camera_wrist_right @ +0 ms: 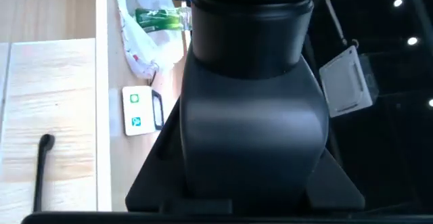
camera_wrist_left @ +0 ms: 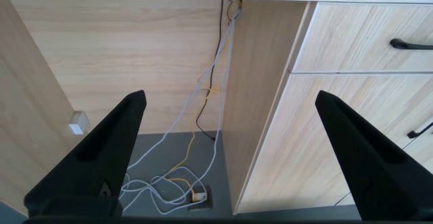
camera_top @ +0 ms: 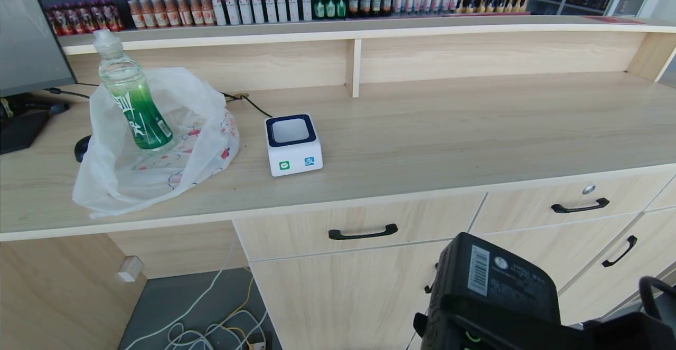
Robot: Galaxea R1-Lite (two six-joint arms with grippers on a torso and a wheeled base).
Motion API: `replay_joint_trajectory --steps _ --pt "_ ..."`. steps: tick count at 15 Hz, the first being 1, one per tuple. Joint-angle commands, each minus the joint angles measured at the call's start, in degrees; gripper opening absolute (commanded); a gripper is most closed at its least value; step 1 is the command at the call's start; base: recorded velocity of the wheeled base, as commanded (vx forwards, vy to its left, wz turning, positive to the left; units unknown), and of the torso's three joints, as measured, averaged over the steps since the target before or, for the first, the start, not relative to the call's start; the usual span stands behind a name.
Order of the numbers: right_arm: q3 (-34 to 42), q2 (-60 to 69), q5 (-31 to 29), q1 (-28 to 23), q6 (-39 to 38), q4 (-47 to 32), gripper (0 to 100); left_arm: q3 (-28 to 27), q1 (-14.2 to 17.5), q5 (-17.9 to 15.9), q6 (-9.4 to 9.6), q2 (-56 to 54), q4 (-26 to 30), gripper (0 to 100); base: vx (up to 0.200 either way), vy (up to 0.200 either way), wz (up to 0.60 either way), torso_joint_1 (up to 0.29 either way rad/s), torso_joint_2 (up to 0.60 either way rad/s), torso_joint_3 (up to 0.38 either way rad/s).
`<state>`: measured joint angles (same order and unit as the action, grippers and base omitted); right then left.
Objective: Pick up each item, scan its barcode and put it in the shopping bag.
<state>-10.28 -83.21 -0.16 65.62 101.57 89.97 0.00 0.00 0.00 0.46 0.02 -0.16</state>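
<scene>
Pale wood desk (camera_top: 422,128) across the head view, with a far shelf of bottled drinks (camera_top: 317,4) behind and a dark monitor (camera_top: 31,28) at far left. On the desk's left, a thin white shopping bag (camera_top: 211,128), slumped and open, with the bottle (camera_top: 134,99) inside its mouth, tilted, cap leaning left and far. Clear plastic, white cap, green printed label round the lower body, seemingly well filled. Just right of the bag and apart from it, a white scanner (camera_top: 293,144), dark-rimmed window facing up. Bottle judged fairly heavy for its size, stiff but slightly squeezable, smooth and probably slippery on the label. Best taken across the body just above the label, not by the cap. Bag limp, likely to collapse or drag along. Left wrist view: left pincer (camera_wrist_left: 229,95) spread wide, holding nothing, below the desk's edge, facing cabinet wood, a drawer handle (camera_wrist_left: 409,45) and loose cables (camera_wrist_left: 193,183) on the floor. Right wrist view: dark item held across the middle, with bottle (camera_wrist_right: 159,17), bag and scanner (camera_wrist_right: 137,110) well beyond it. Right pincer's spread less than half.
</scene>
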Motion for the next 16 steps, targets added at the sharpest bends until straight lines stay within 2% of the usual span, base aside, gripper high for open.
replay_joint_trajectory --steps 1,3,4,9,13,16 --pt "-3.4 1.7 0.1 1.5 6.2 0.0 0 0.0 0.0 0.0 -0.02 0.0 0.0 100 0.000 0.000 0.00 0.000 0.00 0.000" --pt "-5.8 1.0 -0.1 4.4 12.4 0.0 0 0.0 0.0 0.0 -0.02 0.0 0.0 100 0.000 0.000 0.00 0.000 0.00 0.000" --pt "-6.6 0.4 -0.1 5.0 12.9 0.0 0 0.0 0.0 0.0 -0.02 0.0 0.0 100 0.000 0.000 0.00 0.000 0.00 0.000" --pt "-8.7 -1.2 0.2 5.8 12.8 0.0 0 0.0 0.0 0.0 -0.02 0.0 0.0 100 0.000 0.000 0.00 0.000 0.00 0.000" --pt "-15.6 -7.6 3.3 7.1 11.6 0.0 0 0.0 0.0 0.0 -0.02 0.0 0.0 100 0.000 0.000 0.00 0.000 0.00 0.000" --pt "-14.4 -6.7 2.7 7.6 11.6 0.0 0 0.0 0.0 0.0 0.06 0.0 0.0 100 0.000 0.000 0.00 0.000 0.00 0.000"
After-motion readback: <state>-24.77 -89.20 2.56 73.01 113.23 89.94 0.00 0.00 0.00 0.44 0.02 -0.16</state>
